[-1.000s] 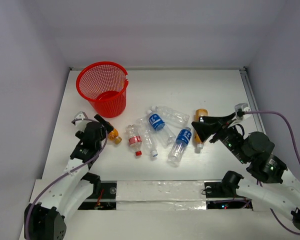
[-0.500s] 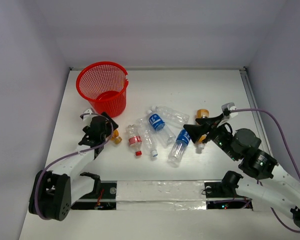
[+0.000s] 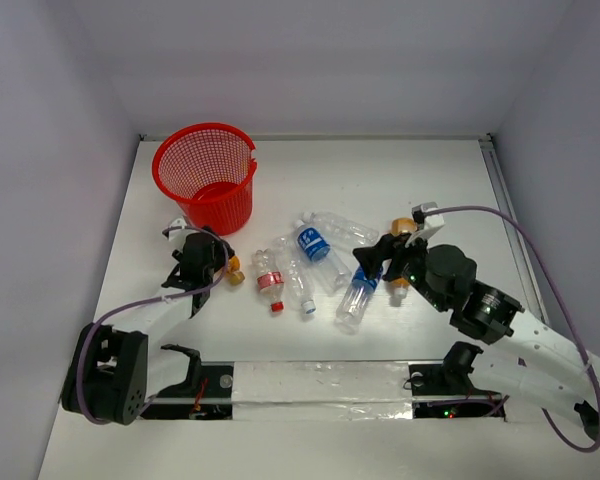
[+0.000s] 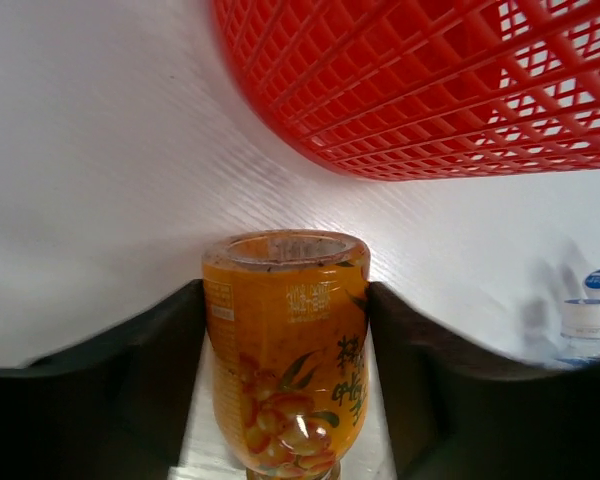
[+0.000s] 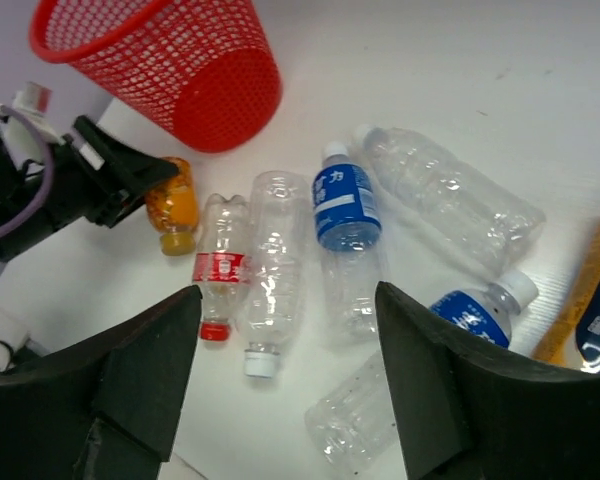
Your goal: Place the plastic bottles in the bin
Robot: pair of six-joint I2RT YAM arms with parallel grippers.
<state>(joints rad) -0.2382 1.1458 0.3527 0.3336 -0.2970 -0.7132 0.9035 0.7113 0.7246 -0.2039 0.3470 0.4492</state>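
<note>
We see the white counter (image 3: pixel 430 180) with the red mesh bin (image 3: pixel 223 212) upright at its far left. The right hand (image 5: pixel 287 292) hangs over the bottle cluster mid-counter, fingers wide apart, nothing between them. The left hand (image 4: pixel 285 295) sits low just in front of the bin, fingers against both flanks of the small orange bottle (image 4: pixel 285 400): clamped, with the bottle on the counter. The cluster lies flat on the counter: a large clear bottle (image 3: pixel 348 232), two blue-label bottles (image 3: pixel 315 245) (image 3: pixel 358 290), a plain clear bottle (image 3: pixel 296 275) touching the red-label bottle (image 3: pixel 269 281). A second orange bottle (image 3: pixel 404 226) is partly hidden behind the right hand.
</note>
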